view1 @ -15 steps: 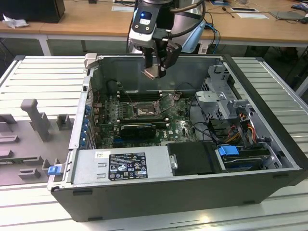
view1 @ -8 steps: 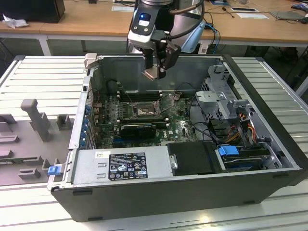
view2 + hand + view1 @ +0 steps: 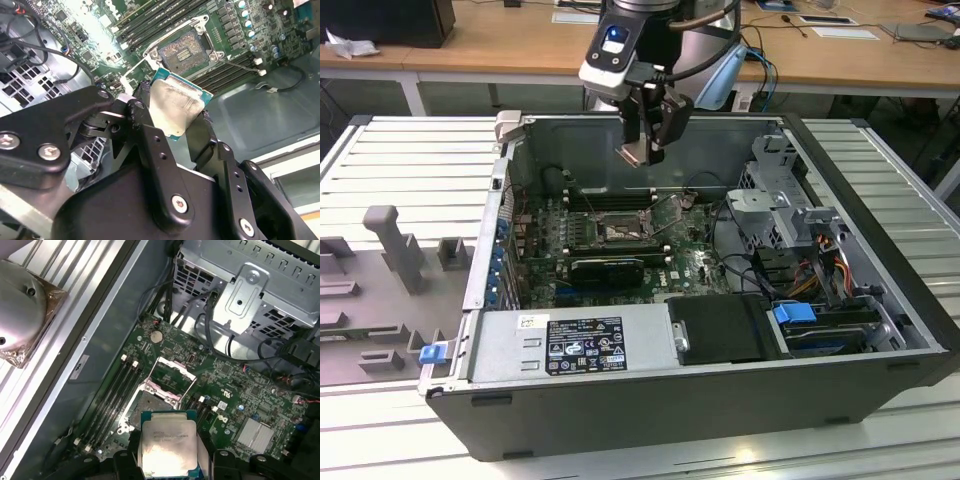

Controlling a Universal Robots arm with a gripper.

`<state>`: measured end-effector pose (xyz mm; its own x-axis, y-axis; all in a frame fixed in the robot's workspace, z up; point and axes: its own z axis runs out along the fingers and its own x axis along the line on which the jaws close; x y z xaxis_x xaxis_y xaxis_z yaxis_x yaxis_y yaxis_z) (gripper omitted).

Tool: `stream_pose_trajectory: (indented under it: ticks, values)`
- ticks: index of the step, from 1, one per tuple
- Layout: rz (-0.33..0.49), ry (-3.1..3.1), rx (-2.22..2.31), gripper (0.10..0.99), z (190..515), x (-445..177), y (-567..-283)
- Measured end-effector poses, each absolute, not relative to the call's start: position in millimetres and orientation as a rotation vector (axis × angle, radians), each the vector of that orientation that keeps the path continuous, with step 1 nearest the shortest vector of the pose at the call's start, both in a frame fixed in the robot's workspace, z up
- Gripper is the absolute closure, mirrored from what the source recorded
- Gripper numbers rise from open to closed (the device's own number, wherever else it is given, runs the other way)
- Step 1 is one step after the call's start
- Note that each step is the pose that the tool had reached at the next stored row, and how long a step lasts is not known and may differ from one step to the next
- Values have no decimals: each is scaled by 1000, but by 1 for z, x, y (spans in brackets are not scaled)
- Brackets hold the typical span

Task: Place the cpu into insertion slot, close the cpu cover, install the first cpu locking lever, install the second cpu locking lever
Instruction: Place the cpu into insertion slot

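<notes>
Above the open PC case (image 3: 880,330), over the motherboard (image 3: 695,262), my gripper (image 3: 645,150) hangs w/ the cpu (image 3: 175,107) pinched by its edges btwn both fingers (image 3: 145,120). So it's mostly open, clamped on the chip, silvery lid facing the second wrist cam. Chip's clear of the board, touching nothing but me. Insertion slot (image 3: 186,50) lies below, well apart from the chip, dark centre bare, nothing seated in it. In the first wrist view the cpu cover (image 3: 162,390) looks swung up off the socket, tho I can't tell where the levers sit.

Step 1 is in hand, imo: placing the cpu. Cover & both levers not done yet. Seating it calls for the chip square over the socket, edges parallel to the metal rim, flat not tilted, then a slow drop w/ no force, since the contacts there prob bend easy.
</notes>
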<state>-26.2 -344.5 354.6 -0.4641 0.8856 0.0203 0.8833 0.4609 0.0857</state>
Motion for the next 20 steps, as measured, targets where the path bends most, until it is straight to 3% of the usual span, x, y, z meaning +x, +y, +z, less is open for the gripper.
stream_pose_trajectory:
  ticks: [20]
  values:
    - [123,2422,1937,557,354,-26,-345]
